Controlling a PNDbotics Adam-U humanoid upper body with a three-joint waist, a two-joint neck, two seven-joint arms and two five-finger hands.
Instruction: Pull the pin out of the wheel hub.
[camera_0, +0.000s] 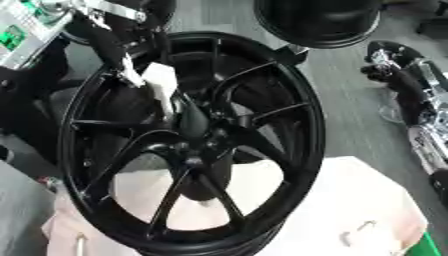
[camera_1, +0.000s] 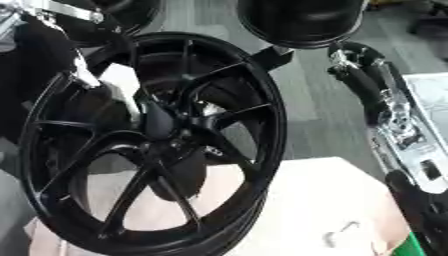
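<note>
Left eye view shows the left hand (camera_0: 188, 117) reaching through the spokes of the black wheel (camera_0: 302, 150) from the upper left, its dark fingers down at the wheel hub (camera_0: 194, 150). Whether they are curled or straight cannot be told, black against black. The pin itself cannot be made out. The wheel stands tilted over a pale surface (camera_0: 367, 200), its lower rim at that surface's near left part. The right arm (camera_1: 394, 125), black with silver joints, runs down the right edge; its hand is in view.
</note>
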